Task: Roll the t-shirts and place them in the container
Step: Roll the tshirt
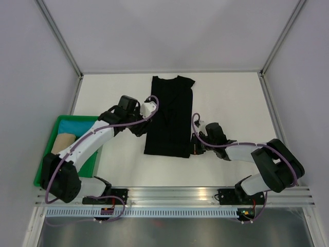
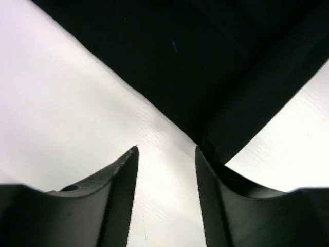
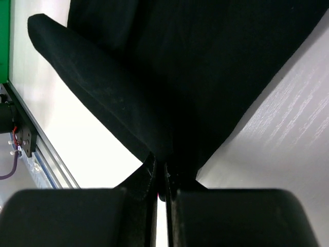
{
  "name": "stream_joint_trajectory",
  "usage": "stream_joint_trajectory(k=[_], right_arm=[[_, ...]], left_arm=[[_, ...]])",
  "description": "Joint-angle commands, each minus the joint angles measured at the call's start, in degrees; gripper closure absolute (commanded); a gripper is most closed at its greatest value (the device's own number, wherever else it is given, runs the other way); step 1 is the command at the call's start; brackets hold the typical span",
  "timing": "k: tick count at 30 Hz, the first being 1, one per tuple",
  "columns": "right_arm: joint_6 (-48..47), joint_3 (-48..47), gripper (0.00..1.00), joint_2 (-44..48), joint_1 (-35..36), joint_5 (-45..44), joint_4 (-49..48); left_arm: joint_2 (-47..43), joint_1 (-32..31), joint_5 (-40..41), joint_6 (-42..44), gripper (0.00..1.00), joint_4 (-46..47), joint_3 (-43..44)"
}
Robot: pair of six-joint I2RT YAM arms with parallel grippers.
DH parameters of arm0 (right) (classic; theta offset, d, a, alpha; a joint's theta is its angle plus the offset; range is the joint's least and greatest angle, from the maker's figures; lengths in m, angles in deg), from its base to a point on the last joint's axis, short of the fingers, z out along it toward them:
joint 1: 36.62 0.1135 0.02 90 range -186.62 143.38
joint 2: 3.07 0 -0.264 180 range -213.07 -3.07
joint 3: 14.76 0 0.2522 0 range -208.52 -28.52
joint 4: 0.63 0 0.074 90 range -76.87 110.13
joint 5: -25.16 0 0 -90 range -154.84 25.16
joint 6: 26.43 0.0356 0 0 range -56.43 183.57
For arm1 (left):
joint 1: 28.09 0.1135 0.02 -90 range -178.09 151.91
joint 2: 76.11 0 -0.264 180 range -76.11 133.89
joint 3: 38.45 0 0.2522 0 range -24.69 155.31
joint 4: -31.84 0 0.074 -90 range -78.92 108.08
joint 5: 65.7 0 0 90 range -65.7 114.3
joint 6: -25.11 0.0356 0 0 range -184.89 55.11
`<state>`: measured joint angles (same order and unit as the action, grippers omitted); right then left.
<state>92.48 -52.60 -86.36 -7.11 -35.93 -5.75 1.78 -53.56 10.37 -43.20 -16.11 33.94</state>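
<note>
- At the bottom of the top view a metal rail (image 1: 175, 194) runs across the frame, and both arm bases sit on it.
- A green bin (image 1: 53, 131) stands at the left edge of the frame, partly under the left arm. A tan object (image 1: 64, 142) and a blue cloth (image 1: 79, 126) lie inside it.
- The right gripper (image 3: 160, 170) is right of the centre, at the near right corner of the t-shirt (image 1: 169, 113). Its jaws are pressed together on the cloth: in the right wrist view the black cloth goes down between the tips.
- In the same view the near edge of the t-shirt makes a thick rounded fold that runs to the upper left of the frame.
- The left gripper (image 1: 145, 127) is a little farther, at the left long edge of the t-shirt, about halfway along it. Its jaws stand apart, with only the white table (image 1: 231, 98) between them.
- In the left wrist view the right finger (image 2: 211, 175) is well above the edge of the cloth, and the left finger (image 2: 121, 177) is apart from the cloth.
- The t-shirt lies flat in the middle of the table as a long narrow strip from near to far, with the collar end at the far side.
- Grey walls close the scene behind the table.
</note>
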Motion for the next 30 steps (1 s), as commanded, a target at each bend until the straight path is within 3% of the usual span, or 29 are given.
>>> stream_joint_trajectory(k=[1,3,5,7,11,18,22,26,30], right_arm=[[-0.8,-3.3,0.92,-1.3,-1.2,0.4,4.0],[-1.0,-4.4,0.90,-2.0,-1.7,0.4,5.9],[-1.0,-4.8,0.90,-3.0,-1.9,0.8,5.8],[-1.5,-5.2,0.90,-3.7,-2.0,1.2,5.9],[-1.9,-6.2,0.89,-4.5,-2.0,1.0,6.8],[-4.7,-7.7,0.87,-4.3,-2.0,0.5,10.7],[-9.6,-12.4,0.84,-4.8,-2.3,0.3,17.3],[-11.5,-14.3,0.68,-3.8,-3.1,1.3,18.7],[-12.0,-16.0,0.61,-1.5,-4.1,2.5,21.7]], left_arm=[[-4.0,-8.8,6.8,3.7,0.45,-1.7,-2.0],[-4.2,-13.9,7.4,8.1,0.37,-1.8,-5.4],[-3.8,-17.0,8.5,11.6,0.21,0.3,-8.3],[-3.4,-21.3,12.2,15.8,0.18,4.3,-12.7],[-2.0,-23.7,16.0,19.9,0.17,13.4,-15.4],[-1.4,-24.1,15.3,25.5,0.18,18.7,-20.3],[-1.3,-24.1,12.4,26.2,0.28,18.6,-21.6],[1.4,-23.8,13.5,26.6,0.35,19.5,-22.3],[1.8,-23.7,12.7,24.7,0.42,19.5,-21.2]])
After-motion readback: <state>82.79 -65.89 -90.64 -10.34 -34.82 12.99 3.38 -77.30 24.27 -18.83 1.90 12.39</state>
